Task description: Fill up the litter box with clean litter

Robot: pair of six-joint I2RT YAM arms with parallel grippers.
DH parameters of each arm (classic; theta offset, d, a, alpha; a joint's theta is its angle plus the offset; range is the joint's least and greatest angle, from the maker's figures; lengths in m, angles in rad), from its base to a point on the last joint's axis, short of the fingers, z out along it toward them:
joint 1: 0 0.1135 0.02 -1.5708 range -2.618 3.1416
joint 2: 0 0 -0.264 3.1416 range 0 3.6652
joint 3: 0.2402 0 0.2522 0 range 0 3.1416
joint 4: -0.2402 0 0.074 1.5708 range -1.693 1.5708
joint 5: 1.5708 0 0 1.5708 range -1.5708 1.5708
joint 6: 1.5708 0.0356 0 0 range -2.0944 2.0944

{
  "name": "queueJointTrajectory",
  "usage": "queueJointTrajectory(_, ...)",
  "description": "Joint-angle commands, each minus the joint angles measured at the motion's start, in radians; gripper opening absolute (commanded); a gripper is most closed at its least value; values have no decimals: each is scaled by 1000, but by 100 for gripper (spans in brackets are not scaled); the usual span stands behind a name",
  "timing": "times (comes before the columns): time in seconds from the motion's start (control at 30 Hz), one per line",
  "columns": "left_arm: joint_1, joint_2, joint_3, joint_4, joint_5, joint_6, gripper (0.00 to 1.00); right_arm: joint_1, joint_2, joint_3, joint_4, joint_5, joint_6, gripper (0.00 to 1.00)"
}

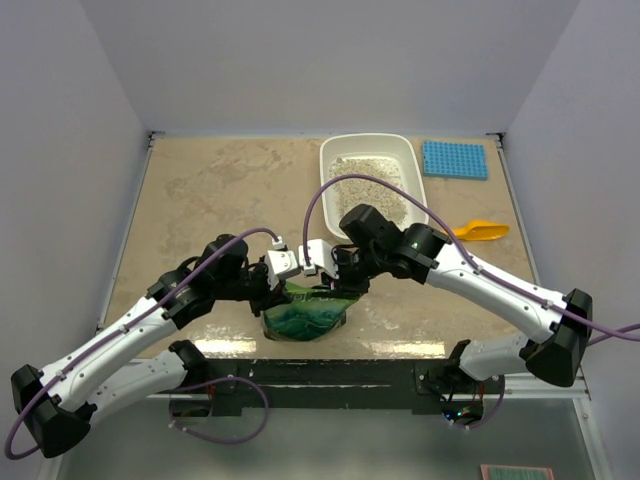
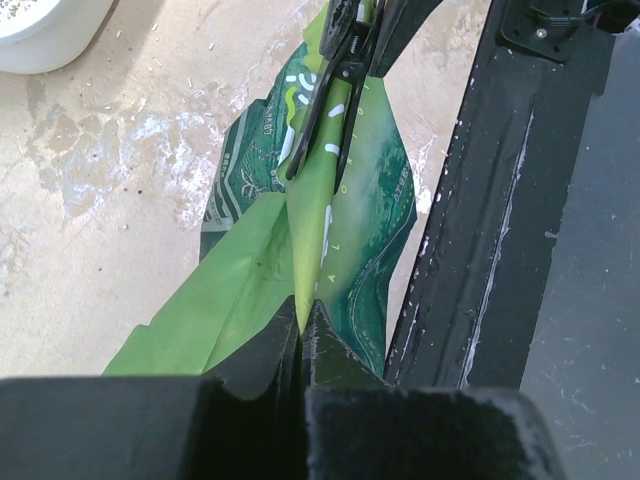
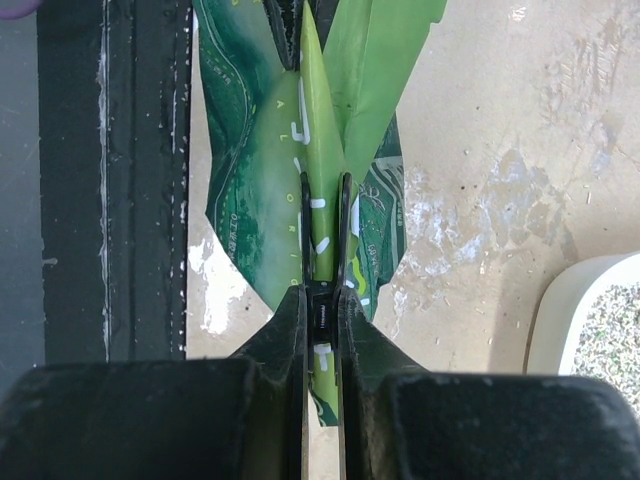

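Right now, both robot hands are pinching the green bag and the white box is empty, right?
Not empty. The top external view shows the litter box already holding clean litter. The left gripper and right gripper do pinch the green bag.

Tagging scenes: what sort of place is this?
Looks like a lab robot cell, not a home: plain grey walls enclose a beige tabletop, with a black mounting rail along its near edge.

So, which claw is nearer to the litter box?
Right. The right claw grips the green bag just in front of the litter box; the left claw grips it farther left.
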Motion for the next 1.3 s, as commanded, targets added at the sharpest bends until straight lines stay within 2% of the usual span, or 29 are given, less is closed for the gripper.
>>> queueJointTrajectory(0.0,-13,-17,35,111,0,-9,0,40,58,-64,81,-16,55,3)
queueJointTrajectory(0.13,-13,-17,36,110,4,-12,0,40,63,-97,127,-27,78,20)
queueJointTrajectory(0.3,-13,-14,35,111,4,-12,0,42,60,-118,164,-50,106,35)
queueJointTrajectory(0.33,-13,-11,36,110,3,-12,0,42,57,-121,172,-55,112,52)
queueJointTrajectory(0.37,-15,-10,38,110,3,-10,0,42,49,-123,176,-58,113,98)
queueJointTrajectory(0.6,-13,-5,35,110,3,-12,0,42,-63,-107,230,-16,135,99)
queueJointTrajectory(0.73,-13,-6,36,110,-5,-12,0,42,-149,-69,268,57,201,98)
queueJointTrajectory(0.83,-15,-3,46,110,-23,-12,0,40,-215,-40,323,246,317,99)
queueJointTrajectory(0.9,-13,-2,61,107,-41,-13,5,40,-248,-8,339,354,366,98)
queueJointTrajectory(0.93,-13,3,67,103,-48,-13,7,39,-252,9,334,400,441,99)
queueJointTrajectory(1.03,-12,27,110,93,-72,-15,23,37,-227,92,262,525,562,98)
queueJointTrajectory(1.07,-13,35,122,88,-84,-15,42,37,-216,115,236,539,596,98)
queueJointTrajectory(1.1,-13,41,151,87,-88,-18,80,37,-198,150,197,542,630,99)
queueJointTrajectory(1.13,-12,53,168,77,-92,-19,100,37,-195,161,184,542,645,98)
queueJointTrajectory(1.27,-12,61,262,60,-104,-12,100,37,-210,167,201,645,765,98)
